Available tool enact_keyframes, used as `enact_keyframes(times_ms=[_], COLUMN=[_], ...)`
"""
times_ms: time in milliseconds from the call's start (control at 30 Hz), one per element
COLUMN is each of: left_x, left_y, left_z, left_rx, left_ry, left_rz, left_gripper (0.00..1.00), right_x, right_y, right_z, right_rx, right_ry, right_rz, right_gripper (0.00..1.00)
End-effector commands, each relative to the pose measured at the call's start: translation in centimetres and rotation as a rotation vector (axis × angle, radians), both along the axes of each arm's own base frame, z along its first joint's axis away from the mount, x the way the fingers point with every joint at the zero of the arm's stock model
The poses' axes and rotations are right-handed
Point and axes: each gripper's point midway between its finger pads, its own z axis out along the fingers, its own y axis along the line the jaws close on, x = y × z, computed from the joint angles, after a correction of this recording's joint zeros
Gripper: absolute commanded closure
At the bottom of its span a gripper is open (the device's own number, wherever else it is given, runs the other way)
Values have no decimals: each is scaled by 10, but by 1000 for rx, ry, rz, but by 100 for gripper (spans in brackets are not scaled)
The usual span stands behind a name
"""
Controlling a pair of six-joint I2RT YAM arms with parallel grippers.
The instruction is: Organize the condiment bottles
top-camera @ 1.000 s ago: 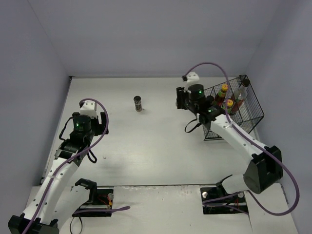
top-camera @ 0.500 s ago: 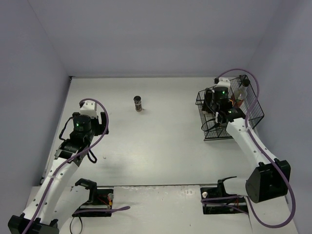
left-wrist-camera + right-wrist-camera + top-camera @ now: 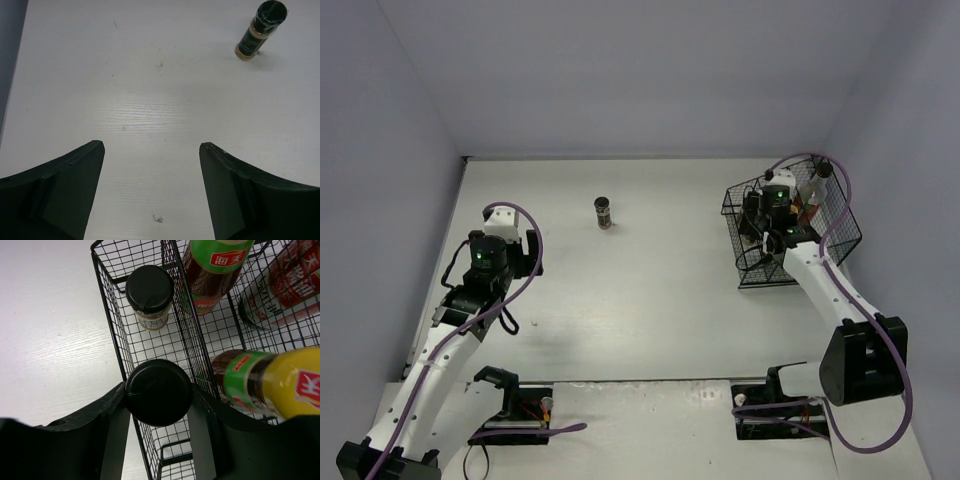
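Observation:
My right gripper (image 3: 159, 390) is shut on a short dark spice jar (image 3: 159, 391) with a black lid and holds it over the left column of the black wire basket (image 3: 107, 300). Inside the basket stand another spice jar (image 3: 150, 295), two reddish-brown sauce bottles (image 3: 215, 270) (image 3: 265, 382) with green labels, and the clear glass bottle (image 3: 285, 285) with a red label. A third spice jar (image 3: 604, 212) stands alone on the table, and it also shows in the left wrist view (image 3: 260, 31). My left gripper (image 3: 151, 150) is open and empty over bare table, well short of that jar.
The basket (image 3: 845, 215) sits at the table's right side, close to the right wall. The right arm (image 3: 820, 290) reaches over its near edge. The walls enclose the table on the left, back and right.
My right gripper has carried the spice jar to the right, from left of the basket to over its left column. The left arm has not moved.

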Motion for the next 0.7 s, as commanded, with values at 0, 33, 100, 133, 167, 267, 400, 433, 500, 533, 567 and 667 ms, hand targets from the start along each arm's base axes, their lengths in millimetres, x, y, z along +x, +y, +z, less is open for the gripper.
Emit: enact_keyframes(times_ms=[0,33,100,133,167,267,400,433,500,533,567,667], left_x=[9,9,9,9,9,9,9,9,9,9,9,9], left_y=[-5,-5,-4,-5,-4,-4,-4,-4,-5,-4,-4,-4], left_z=[17,17,17,17,16,16,16,16,16,17,17,17], left_rx=[-16,-16,-16,-15,-15,-14,-14,-15,-15,-15,-15,-16], left_ry=[-60,-61,-63,-62,-60,-60,-60,-60,-61,-61,-63,-63], left_rz=[-12,-14,-11,-11,-11,-10,-10,-11,-11,-11,-10,-11], left_gripper=[23,23,23,23,23,23,23,23,23,23,23,23], right_x=[25,27,33,36,38,43,50,51,54,54,54,53], right_y=[3,3,6,7,7,8,8,7,7,7,8,8], right_z=[9,7,-1,-1,-6,-12,-19,-20,-22,-21,-19,-10], right_rx=[29,30,35,34,33,32,20,16,15,18,21,28], right_ry=[-90,-90,-85,-93,-84,-84,-79,-76,-71,-71,-74,-91], right_rz=[-2,0,8,12,12,16,15,13,10,12,14,14], right_gripper=[99,99,98,98,97,94,89,87,78,75,72,55])
